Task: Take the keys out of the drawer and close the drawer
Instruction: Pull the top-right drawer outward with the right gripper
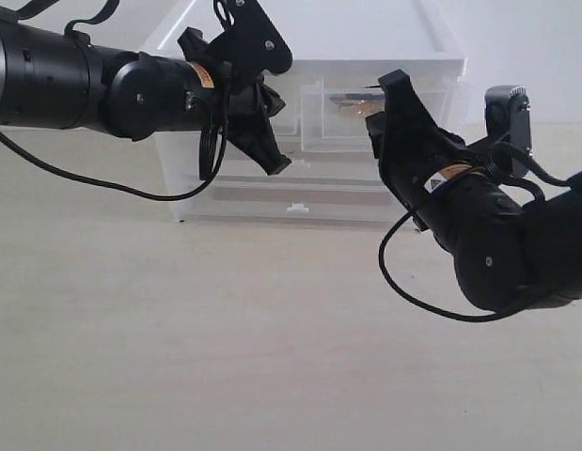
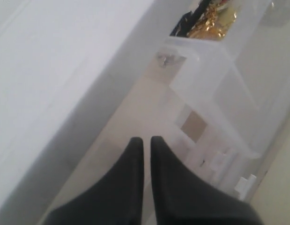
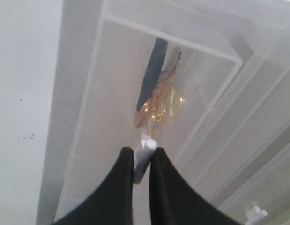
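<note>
Obs: right gripper point(image 3: 141, 152), lower centre of the right wrist view, has its jaws pinching the white tab handle point(image 3: 147, 145) of the drawer point(image 3: 112, 89). The keys point(image 3: 161, 105) lie inside the drawer at mid-frame: a gold blur, single keys not resolvable. The left gripper point(image 2: 147, 140), bottom centre of its view, has its jaws pressed nearly together on nothing. In the exterior view the drawer unit point(image 1: 272, 202) is cut off at the top.

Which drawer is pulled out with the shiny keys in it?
The top right small drawer. It sticks out, the gold keys lie inside, and the right fingers pinch its white handle. The others look pushed in.
</note>
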Robot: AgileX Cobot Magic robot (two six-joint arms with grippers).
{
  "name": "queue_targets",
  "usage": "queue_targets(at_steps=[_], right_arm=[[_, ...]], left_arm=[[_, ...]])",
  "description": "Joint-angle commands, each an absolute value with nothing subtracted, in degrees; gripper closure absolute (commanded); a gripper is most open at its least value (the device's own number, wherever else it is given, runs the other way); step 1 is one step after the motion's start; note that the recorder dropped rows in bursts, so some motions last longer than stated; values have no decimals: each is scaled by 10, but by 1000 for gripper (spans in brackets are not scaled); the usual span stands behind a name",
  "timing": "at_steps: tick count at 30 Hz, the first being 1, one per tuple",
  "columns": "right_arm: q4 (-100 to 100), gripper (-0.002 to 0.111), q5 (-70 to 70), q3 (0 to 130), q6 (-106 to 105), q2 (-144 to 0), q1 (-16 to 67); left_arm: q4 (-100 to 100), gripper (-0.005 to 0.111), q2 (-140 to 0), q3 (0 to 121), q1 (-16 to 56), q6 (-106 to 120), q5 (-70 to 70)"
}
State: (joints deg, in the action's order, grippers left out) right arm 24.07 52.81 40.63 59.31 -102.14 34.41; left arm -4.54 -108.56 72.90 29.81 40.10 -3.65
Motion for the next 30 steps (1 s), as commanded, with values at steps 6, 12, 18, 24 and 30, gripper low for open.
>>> queue_targets(at_steps=[6, 12, 18, 24, 30], right_arm=[[246, 108, 567, 380, 565, -986, 342], [231, 108, 563, 380, 564, -971, 342], [211, 108, 554, 378, 564, -970, 342], [196, 108, 553, 364, 564, -955, 342], [201, 108, 567, 313, 586, -932, 342]], left_arm=[[-47, 103, -1084, 754, 297, 422, -30], [-47, 103, -1095, 778, 297, 422, -29], [-47, 103, -1118, 802, 297, 422, 0], [-47, 103, -1120, 803, 297, 422, -7], [-47, 103, -1121, 803, 297, 422, -16]])
